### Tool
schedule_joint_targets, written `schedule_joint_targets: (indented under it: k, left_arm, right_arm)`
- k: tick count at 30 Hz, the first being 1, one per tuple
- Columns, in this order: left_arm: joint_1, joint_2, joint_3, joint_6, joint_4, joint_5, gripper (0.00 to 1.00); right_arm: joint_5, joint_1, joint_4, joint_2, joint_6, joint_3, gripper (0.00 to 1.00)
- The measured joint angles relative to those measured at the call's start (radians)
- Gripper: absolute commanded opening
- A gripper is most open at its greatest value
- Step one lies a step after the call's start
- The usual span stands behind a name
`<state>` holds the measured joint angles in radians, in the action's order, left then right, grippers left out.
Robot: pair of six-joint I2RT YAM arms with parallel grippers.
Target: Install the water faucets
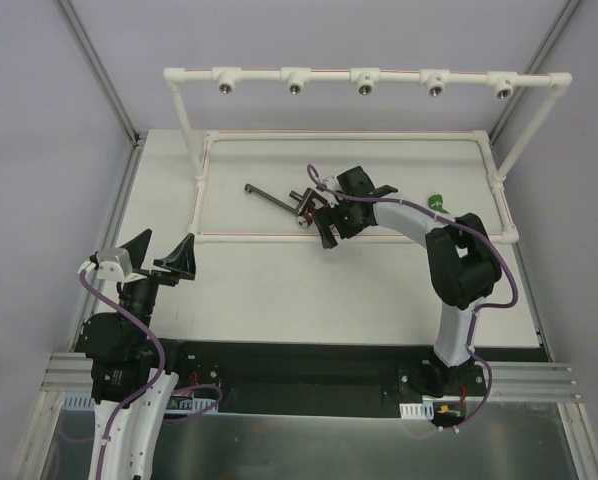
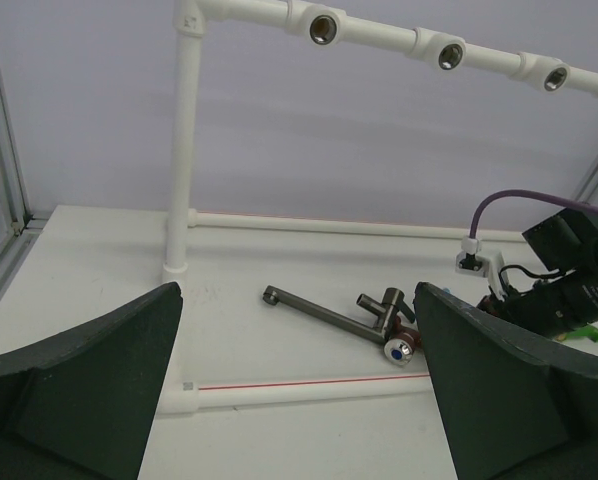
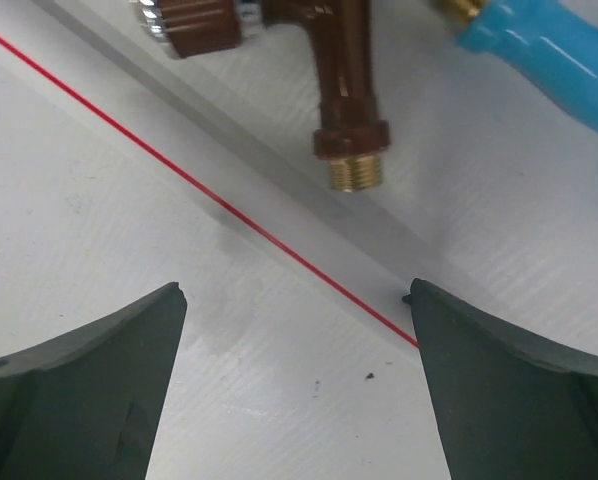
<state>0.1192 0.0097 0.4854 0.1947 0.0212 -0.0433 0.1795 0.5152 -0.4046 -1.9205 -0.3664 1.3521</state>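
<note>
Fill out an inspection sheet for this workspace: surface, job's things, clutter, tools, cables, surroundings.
Surface: white table, a red line along its low pipe border.
Job's things: red-brown faucet and blue faucet lie side by side on the table; green faucet lies further right, partly behind the right arm; none installed.
Clutter: dark long-spout tap lying flat beside the red-brown faucet.
Tools: left tool open, empty, away from the parts; right tool open, empty, just short of the red-brown faucet.
Cables: purple cable along each arm.
Surroundings: white pipe frame with five empty sockets; grey walls.
</note>
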Motion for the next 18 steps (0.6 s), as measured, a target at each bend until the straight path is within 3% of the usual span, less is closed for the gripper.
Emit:
schedule_joint_targets:
  k: [13, 18]
  left_arm:
    - [0.0, 0.0, 0.0, 0.0, 0.0, 0.0, 0.99]
    - [0.0, 0.0, 0.0, 0.0, 0.001, 0.0, 0.99]
  right_arm:
    - [0.019, 0.302, 0.023, 0.016, 0.171, -0.022, 0.99]
    - [0.015, 0.356, 0.008, -0.005, 0.198, -0.01, 0.98]
